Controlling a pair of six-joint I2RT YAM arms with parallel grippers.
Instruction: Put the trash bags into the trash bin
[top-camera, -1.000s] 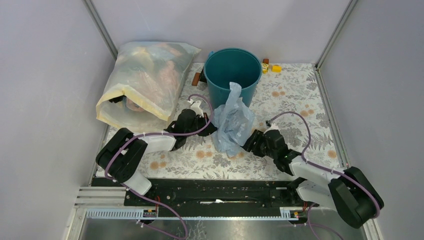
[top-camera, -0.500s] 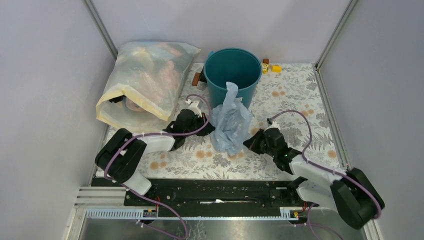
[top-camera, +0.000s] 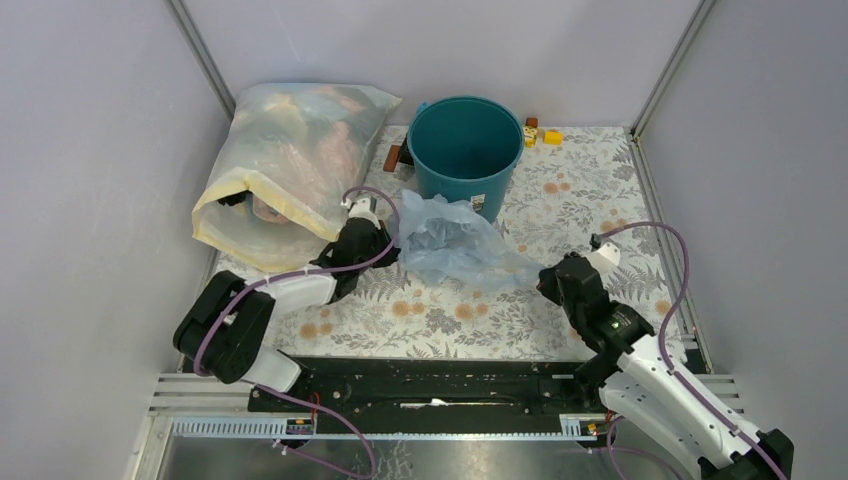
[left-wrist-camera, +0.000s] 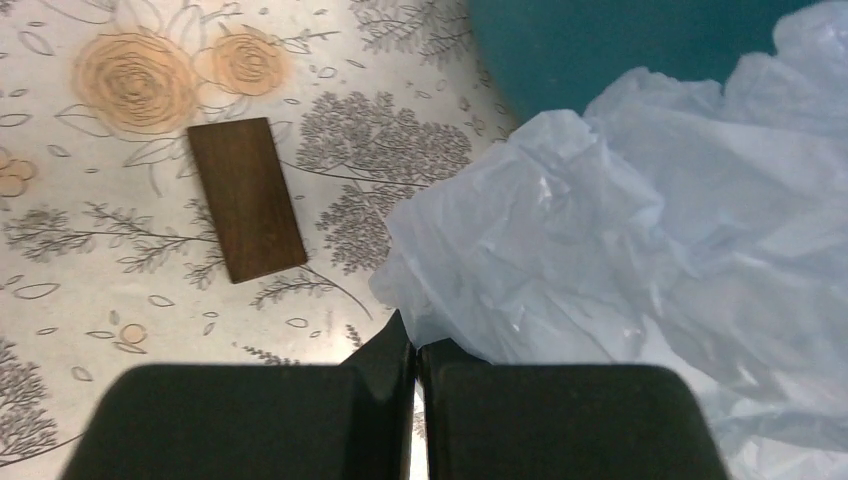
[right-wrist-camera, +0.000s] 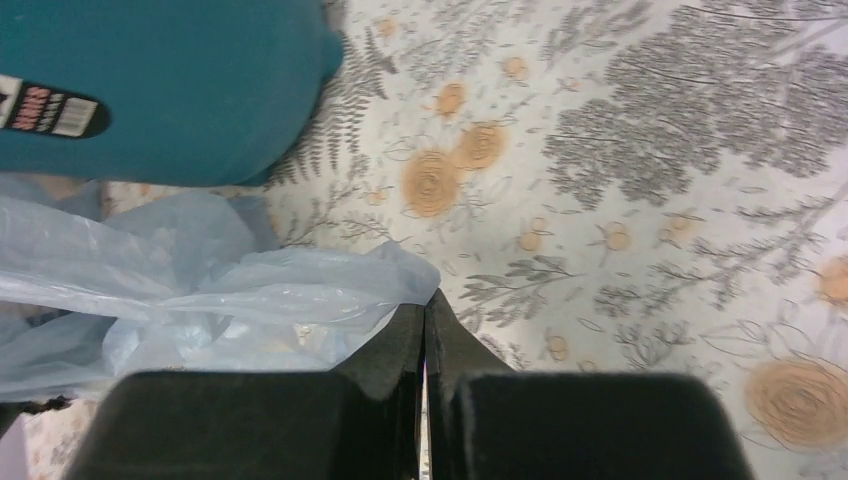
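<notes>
The trash bag (top-camera: 455, 245), thin pale blue plastic, is stretched wide and low over the flowered table just in front of the trash bin (top-camera: 465, 145), a round teal bucket standing upright. My left gripper (top-camera: 392, 240) is shut on the bag's left edge. My right gripper (top-camera: 543, 280) is shut on its right corner. In the left wrist view the bag (left-wrist-camera: 640, 230) runs into the tips of the left gripper (left-wrist-camera: 415, 342), with the bin (left-wrist-camera: 620, 40) beyond. In the right wrist view the bag (right-wrist-camera: 250, 290) meets the right gripper (right-wrist-camera: 428, 300) below the bin (right-wrist-camera: 160, 90).
A large yellowish clear sack (top-camera: 290, 160) lies at the back left. A small brown block (left-wrist-camera: 245, 198) lies left of the bin, and small yellow blocks (top-camera: 545, 135) sit right of it at the back. Grey walls close in both sides.
The bag stood bunched upright against the bin; now it is pulled out flat and wide. The right gripper shut on its corner and drew back right; the left gripper shifted left.
</notes>
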